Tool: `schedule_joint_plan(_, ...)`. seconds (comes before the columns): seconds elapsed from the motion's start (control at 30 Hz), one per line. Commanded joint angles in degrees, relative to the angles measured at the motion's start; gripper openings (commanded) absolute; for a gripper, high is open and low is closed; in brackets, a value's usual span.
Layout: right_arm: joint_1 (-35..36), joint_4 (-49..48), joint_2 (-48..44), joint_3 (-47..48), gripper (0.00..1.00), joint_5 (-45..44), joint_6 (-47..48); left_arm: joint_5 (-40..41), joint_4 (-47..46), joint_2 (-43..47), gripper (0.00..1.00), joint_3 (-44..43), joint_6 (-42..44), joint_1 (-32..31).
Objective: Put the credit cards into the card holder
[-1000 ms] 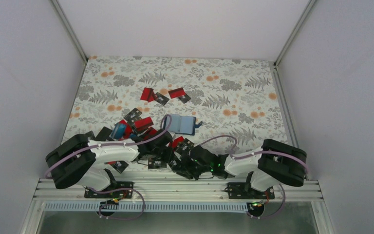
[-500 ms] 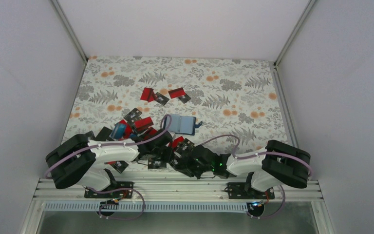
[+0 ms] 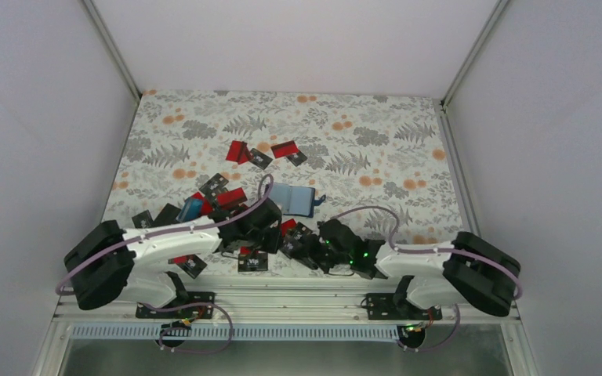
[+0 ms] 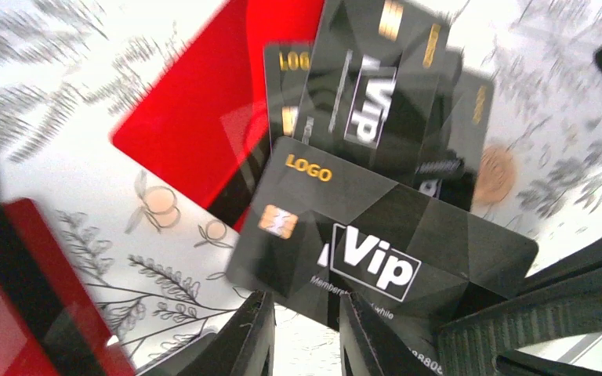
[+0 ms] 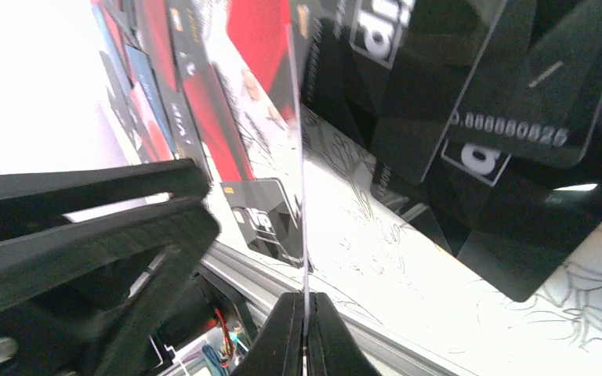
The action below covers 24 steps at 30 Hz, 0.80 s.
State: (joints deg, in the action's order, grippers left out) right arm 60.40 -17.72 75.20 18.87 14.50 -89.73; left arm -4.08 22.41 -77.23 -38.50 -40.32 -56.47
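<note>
Lab booth, white walls [image 3: 39, 117] (aluminium rails [image 3: 282, 301])

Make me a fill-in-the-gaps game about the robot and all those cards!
1. The card holder lies ___ on the flowery table.
2. The right gripper is ___ on a thin card seen edge-on.
3. The black card closest to the left wrist camera says ___ in big white letters.
4. The two cards farthest from the arms are mostly ___.

Missing words: open; shut; Vip; red.
</note>
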Motion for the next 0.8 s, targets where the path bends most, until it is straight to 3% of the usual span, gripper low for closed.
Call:
schedule_joint_plan(0.0,-4.0,8.8,-5.8,2.0,0.04,0.7,9.6,9.0,8.6,3.5,0.3,-8.3,-3.2,-0.3)
schedule_joint_plan(0.2,-11.4,10.1,-11.6,3.9,0.04,5.0,17.5,15.7,11.5,4.2,0.38,-17.8,-8.1,-0.2)
schedule_joint_plan(0.5,-25.7,8.6,-19.6,9.5,0.04,8.1,23.3,17.1,-2.8,7.6,0.48,-20.0,-12.2,0.1)
schedule_joint_plan(0.77,-35.0,-2.2,-19.4,11.5,0.04,17.8,21.2,4.9,-22.1,8.6,0.5,-16.9,-10.1,5.1)
